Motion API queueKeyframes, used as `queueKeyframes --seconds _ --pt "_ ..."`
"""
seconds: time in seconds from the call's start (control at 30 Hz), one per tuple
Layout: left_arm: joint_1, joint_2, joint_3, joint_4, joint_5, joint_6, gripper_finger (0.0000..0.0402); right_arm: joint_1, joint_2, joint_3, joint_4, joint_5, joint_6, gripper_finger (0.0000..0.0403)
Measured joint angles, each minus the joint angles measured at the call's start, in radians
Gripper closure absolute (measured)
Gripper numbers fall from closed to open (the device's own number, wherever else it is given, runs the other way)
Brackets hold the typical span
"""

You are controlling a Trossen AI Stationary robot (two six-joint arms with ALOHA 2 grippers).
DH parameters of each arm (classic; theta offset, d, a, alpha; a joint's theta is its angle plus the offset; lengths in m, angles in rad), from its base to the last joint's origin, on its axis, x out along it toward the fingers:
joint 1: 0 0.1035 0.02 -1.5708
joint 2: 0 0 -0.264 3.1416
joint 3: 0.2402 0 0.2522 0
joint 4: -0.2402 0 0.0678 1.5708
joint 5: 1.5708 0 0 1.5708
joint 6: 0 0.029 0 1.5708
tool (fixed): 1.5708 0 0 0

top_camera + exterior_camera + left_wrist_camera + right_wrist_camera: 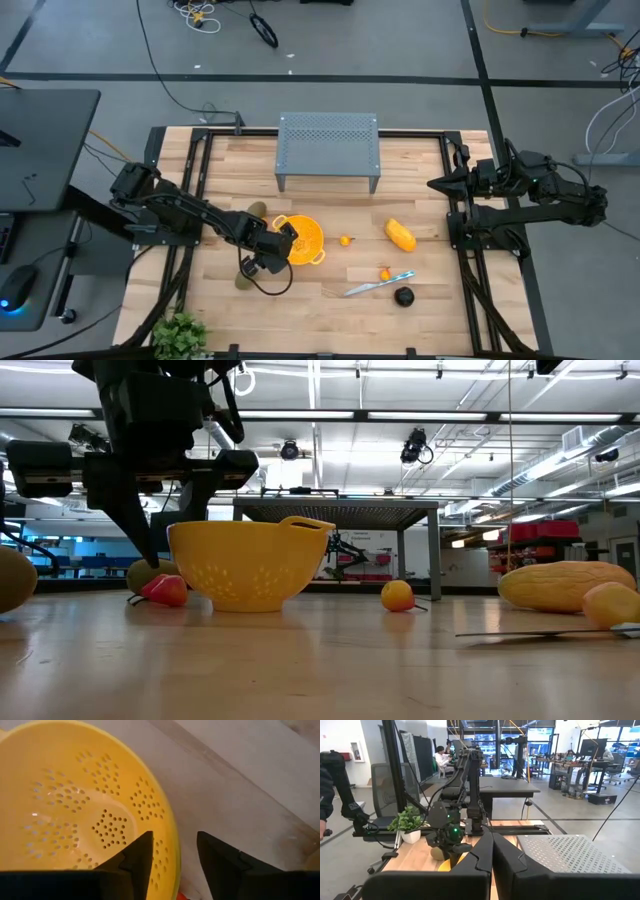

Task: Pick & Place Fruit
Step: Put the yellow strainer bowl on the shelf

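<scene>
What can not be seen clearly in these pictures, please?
- Left gripper: high view, its own body hides any fruit under it.
- Red fruit: low view, partly behind the yellow bowl.
- Dark round fruit: high view, too small to identify.

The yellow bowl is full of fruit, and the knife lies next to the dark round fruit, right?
Not quite. The left wrist view shows the yellow bowl empty, only bare holes inside. The rest holds: in the high view the knife lies next to the dark round fruit.
</scene>
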Motion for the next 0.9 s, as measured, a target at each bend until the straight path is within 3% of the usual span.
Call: queueKeyframes --seconds 0.9 --pt "0.0 0.0 0.0 0.0 -0.032 0.033 0.0371 0.0 0.0 0.0 0.0 0.0 0.0 0.0395"
